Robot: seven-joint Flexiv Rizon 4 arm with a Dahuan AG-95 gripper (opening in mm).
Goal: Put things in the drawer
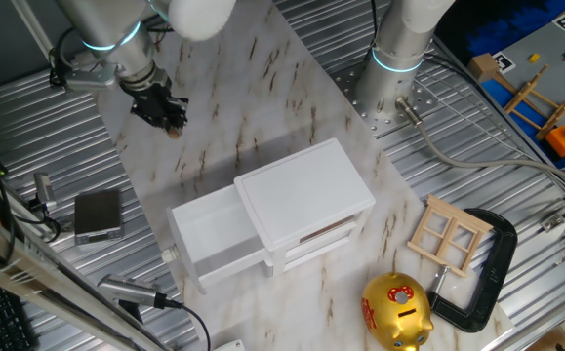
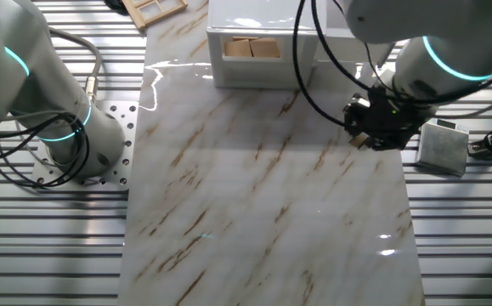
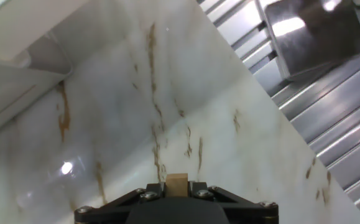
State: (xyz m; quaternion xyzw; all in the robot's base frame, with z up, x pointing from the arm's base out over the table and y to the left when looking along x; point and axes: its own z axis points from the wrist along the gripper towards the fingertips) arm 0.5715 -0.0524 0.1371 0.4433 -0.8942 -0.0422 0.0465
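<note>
The small white cabinet (image 1: pixel 306 200) stands on the marble board with its drawer (image 1: pixel 209 239) pulled open toward the front left; the round knob (image 1: pixel 169 255) shows on its front. In the other fixed view wooden blocks (image 2: pixel 251 48) lie inside the cabinet's open compartment. My gripper (image 1: pixel 172 122) hangs above the board, behind and to the left of the cabinet, shut on a small wooden block (image 3: pixel 178 185). The block shows between the black fingers in the hand view and as a brown tip in the other fixed view (image 2: pixel 357 140). A corner of the drawer (image 3: pixel 40 59) shows at the upper left of the hand view.
A grey metal box (image 1: pixel 99 214) lies on the ribbed table left of the board, also in the hand view (image 3: pixel 313 31). A wooden window frame (image 1: pixel 448 234), a black clamp (image 1: pixel 487 273) and a gold piggy bank (image 1: pixel 396 312) lie right of the cabinet. A second arm's base (image 1: pixel 394 73) stands behind.
</note>
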